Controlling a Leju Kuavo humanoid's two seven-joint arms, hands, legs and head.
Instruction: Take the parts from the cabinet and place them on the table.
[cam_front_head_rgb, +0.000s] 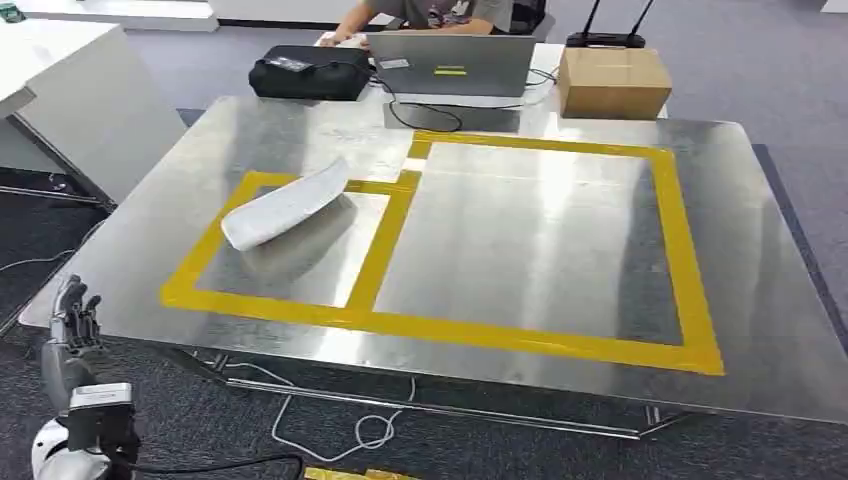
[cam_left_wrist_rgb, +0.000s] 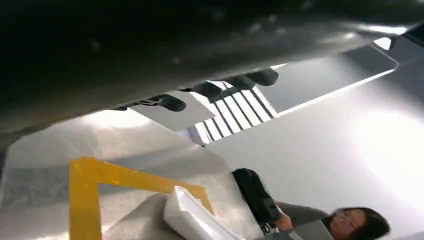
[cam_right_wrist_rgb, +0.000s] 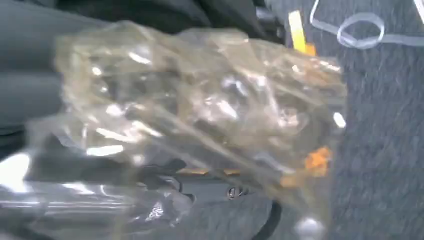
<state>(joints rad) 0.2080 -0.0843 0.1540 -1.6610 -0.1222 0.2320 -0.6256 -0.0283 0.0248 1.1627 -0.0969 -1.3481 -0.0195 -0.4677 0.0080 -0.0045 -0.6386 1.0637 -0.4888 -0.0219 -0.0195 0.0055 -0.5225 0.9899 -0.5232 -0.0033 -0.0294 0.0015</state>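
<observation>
Wrapped in crinkled clear plastic in the right wrist view, the right hand seems to hold no parts, though the film hides the fingers, so this cannot be judged. The hand hangs over grey carpet with a loose white cable (cam_right_wrist_rgb: 360, 30) below, not yet above the steel table (cam_front_head_rgb: 560, 330). My main worry is a slip: thin film bunched in the fingers could slide out and drop the parts on the floor. A second risk is the film catching the table edge as the arm rises.

On the table one white curved part (cam_front_head_rgb: 285, 205) already lies inside the smaller yellow-taped rectangle (cam_front_head_rgb: 370, 265). A careless placement could knock it or land across the tape.

The left hand (cam_front_head_rgb: 75, 320) hangs just beside the table's near left corner, fingers apart and holding nothing; lifting it blindly could strike the edge.

The head view gives the table layout, plus a laptop (cam_front_head_rgb: 450, 62) and cardboard box (cam_front_head_rgb: 612, 82) beyond. The left wrist view shows the white part from low down.
</observation>
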